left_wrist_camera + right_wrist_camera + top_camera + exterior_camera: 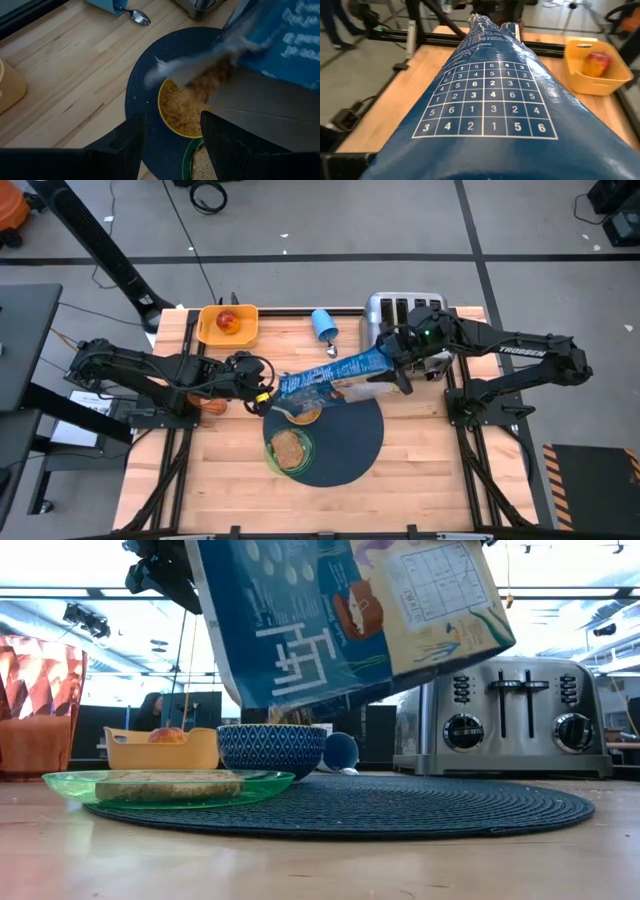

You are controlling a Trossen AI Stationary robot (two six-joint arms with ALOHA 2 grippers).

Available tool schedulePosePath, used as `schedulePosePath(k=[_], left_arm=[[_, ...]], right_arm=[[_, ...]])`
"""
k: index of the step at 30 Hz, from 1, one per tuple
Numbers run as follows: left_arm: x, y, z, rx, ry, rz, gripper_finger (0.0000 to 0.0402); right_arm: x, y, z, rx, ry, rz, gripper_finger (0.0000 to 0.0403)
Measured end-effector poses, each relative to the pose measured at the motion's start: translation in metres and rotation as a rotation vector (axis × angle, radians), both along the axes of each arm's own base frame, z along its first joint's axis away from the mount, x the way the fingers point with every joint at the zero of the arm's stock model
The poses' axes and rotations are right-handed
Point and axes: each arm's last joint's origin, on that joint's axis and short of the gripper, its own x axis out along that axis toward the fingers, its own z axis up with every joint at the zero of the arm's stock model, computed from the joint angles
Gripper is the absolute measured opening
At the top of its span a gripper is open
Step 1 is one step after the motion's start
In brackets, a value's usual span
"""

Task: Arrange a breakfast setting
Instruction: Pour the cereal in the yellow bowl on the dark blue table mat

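A wooden table (220, 480) carries a round dark mat (352, 442). Behind the mat stand a silver toaster (398, 313), a tipped blue cup (324, 324) with a spoon (332, 351), and an orange-yellow tray (228, 323).

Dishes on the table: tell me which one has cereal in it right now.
The small yellow cereal bowl on the dark mat, under the tilted blue cereal box. The green plate beside it holds only toast, and the orange-yellow tray holds an apple.
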Motion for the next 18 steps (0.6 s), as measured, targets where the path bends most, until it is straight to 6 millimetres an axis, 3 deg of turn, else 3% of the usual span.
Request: schedulePosePath(k=[18], left_arm=[[-0.0002, 0.0, 0.0002, -0.001, -0.001, 0.001, 0.0196]], right_arm=[[-0.0001, -0.0002, 0.0001, 0.008, 0.001, 0.0, 0.0273]])
